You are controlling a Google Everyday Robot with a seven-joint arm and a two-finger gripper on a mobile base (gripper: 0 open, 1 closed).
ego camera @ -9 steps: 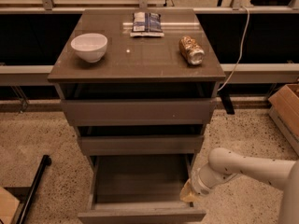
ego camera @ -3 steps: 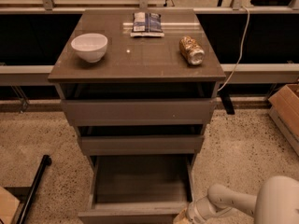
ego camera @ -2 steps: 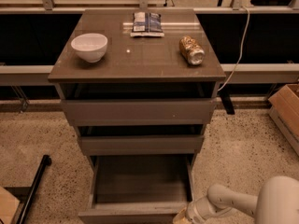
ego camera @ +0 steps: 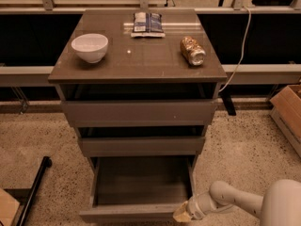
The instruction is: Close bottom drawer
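Observation:
The bottom drawer [ego camera: 136, 211] is the lowest of three grey-brown drawers and stands pulled far out, its bare floor showing. Its flat front panel runs along the lower edge of the view. My gripper [ego camera: 182, 214] is low at the right end of that front panel, right against its outer face. The white arm [ego camera: 235, 200] reaches in from the lower right. The middle drawer [ego camera: 141, 145] and top drawer [ego camera: 140, 111] stand only slightly out.
On the cabinet top [ego camera: 141, 60] are a white bowl [ego camera: 90, 46], a blue snack bag [ego camera: 146, 23] and a can lying on its side [ego camera: 192, 50]. A cardboard box [ego camera: 287, 114] stands at right, a black pole [ego camera: 33, 192] at lower left, a cable [ego camera: 242, 46] hangs behind.
Over three seconds the gripper dropped from beside the drawer's right wall down to the front panel's right end. In the last second the gripper and the bottom drawer moved slightly in toward the cabinet.

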